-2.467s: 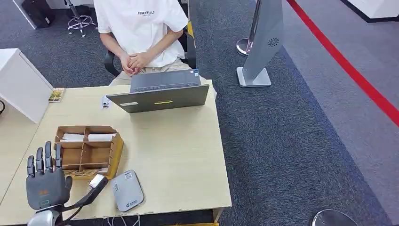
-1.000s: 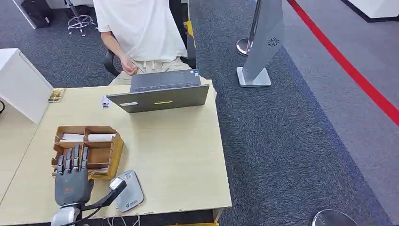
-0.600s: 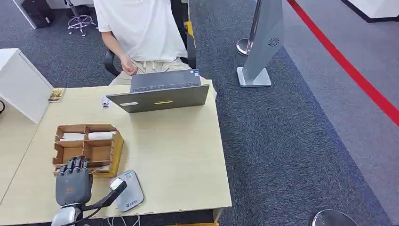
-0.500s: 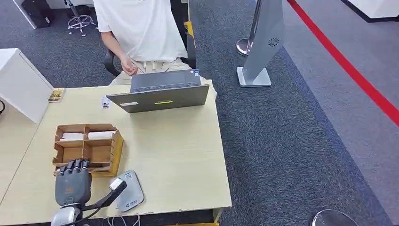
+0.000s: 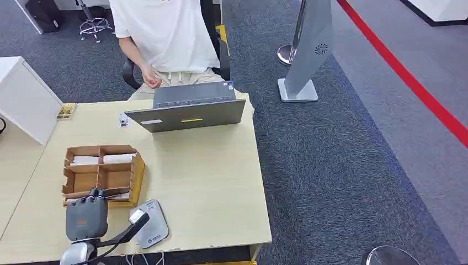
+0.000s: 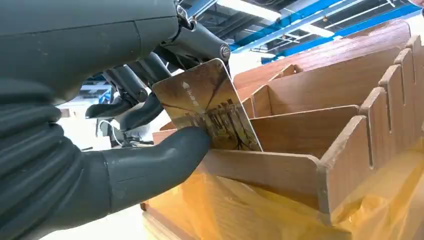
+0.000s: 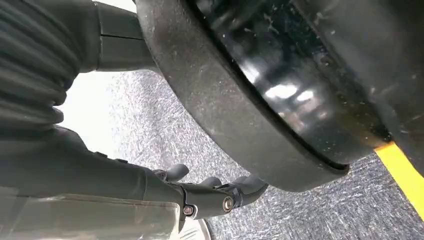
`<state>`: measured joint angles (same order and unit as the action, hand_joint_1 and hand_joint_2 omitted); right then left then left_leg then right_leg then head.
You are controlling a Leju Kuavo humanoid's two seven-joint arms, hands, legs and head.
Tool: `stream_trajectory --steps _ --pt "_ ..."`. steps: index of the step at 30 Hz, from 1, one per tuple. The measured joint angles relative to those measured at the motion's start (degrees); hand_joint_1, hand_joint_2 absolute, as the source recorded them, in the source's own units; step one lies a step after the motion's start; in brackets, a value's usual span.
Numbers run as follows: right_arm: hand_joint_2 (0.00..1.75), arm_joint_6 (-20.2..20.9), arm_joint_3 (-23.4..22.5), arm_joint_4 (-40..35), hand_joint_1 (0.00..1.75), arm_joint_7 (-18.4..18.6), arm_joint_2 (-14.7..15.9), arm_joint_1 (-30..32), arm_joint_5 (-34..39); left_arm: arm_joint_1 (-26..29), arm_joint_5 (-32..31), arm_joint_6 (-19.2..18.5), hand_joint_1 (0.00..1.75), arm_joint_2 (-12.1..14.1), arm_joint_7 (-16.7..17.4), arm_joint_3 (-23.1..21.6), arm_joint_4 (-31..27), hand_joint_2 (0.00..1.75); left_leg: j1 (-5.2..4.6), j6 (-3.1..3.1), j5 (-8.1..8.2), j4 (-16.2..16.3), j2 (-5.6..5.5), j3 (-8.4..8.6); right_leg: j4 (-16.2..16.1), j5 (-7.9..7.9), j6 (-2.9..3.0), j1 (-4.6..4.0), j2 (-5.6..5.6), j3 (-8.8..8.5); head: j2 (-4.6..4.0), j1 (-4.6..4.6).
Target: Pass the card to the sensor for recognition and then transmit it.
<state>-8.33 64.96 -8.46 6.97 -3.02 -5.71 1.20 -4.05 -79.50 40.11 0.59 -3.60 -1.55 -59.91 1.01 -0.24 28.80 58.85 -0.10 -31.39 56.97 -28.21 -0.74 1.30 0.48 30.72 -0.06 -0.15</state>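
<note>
Bare desk (image 5: 204, 171) right of wooden organizer (image 5: 105, 174); sensor (image 5: 150, 222) near front edge, laptop (image 5: 187, 113) blocks far side

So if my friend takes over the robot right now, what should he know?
Left hand: pinching a card between thumb and fingers, card still in the wooden box at its near edge.
Right hand: hanging by the floor, fingers curled, holding nothing.
Card reader: on the table, just right of the left hand.
Done: card gripped.
Left: lift it out, hold it over the reader, then hand it on.
</note>
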Motion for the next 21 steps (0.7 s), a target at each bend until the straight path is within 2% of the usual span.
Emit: stream_trajectory --steps 3,15,21 --pt "1.75 0.0 0.0 0.0 0.0 0.0 0.0 0.0 0.0 0.0 1.0 0.0 1.75 0.0 -1.1 0.0 0.0 1.75 0.0 0.0 0.0 0.0 0.0 0.0 0.0 0.0 0.0 0.0 0.0 0.0 0.0 0.0" --pt "1.75 0.0 0.0 0.0 0.0 0.0 0.0 0.0 0.0 0.0 -0.6 0.0 1.75 0.1 -0.4 0.0 -0.4 1.75 0.0 0.0 0.0 0.0 0.0 0.0 0.0 0.0 0.0 0.0 0.0 0.0 0.0 0.02" --pt "1.75 0.1 0.1 0.0 0.0 0.0 0.0 0.0 -0.1 -1.4 -0.1 0.0 1.75 2.2 1.6 0.0 -3.1 1.75 0.02 0.01 -0.03 0.0 0.0 0.0 0.0 0.0 0.0 -0.02 0.0 0.03 0.0 0.0"
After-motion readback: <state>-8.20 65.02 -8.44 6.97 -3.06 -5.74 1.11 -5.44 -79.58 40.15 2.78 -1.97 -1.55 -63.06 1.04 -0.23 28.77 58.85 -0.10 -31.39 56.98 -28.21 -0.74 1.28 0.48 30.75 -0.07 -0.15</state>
